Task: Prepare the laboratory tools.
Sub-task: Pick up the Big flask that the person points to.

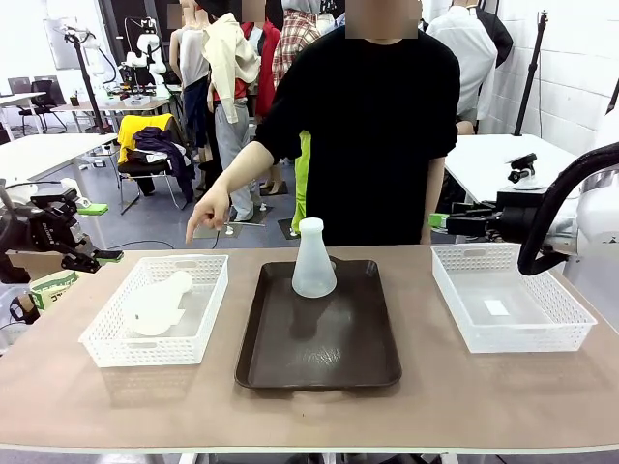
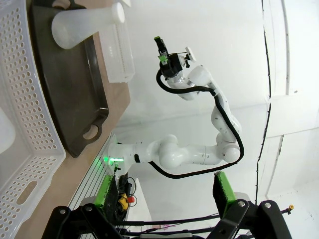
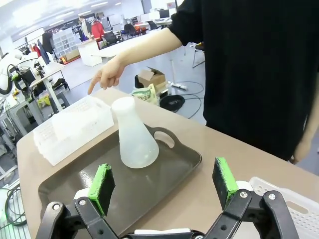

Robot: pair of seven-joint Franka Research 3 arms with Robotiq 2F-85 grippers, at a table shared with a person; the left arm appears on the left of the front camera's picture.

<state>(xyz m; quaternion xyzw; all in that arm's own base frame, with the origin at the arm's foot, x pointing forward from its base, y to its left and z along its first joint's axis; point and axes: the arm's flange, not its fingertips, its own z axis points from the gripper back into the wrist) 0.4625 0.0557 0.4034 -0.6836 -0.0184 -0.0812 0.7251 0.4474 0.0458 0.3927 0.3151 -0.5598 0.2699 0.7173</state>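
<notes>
I am looking across a tan desk [image 1: 58, 396] from the robot's side. Farthest left, my left pincer [image 1: 104, 232] hangs released and holds nothing, its green pads wide apart, out past the desk's left end. Just inboard of that pincer and lower sits the left basket [image 1: 108, 350], white mesh. Inside it is the lying flask [image 1: 160, 302], a frosted white cone on its side with its neck angled away from me and toward the middle. Beyond the basket's far rim, the person's hand [image 1: 208, 217] points one finger down toward it. Midway between my two pincers lies the dark brown tray [image 1: 319, 353]. The upright flask [image 1: 313, 259] stands on its far half, well apart from the left pincer and straight ahead of the right one. Next comes the right basket [image 1: 455, 302], close under my right pincer [image 1: 443, 222], which is also released and empty and aims inward at the tray. By my reading, one flask is already placed and the step in hand is fetching the second, as the pointing finger suggests. The next move falls to the left pincer. It needs to swing inboard and descend inside the basket walls, then close across the flask's neck or narrow shoulder. The smooth round body looks likely to roll or slip, so I would come down slowly and squarely, then stand the flask on the tray's bare near half.
</notes>
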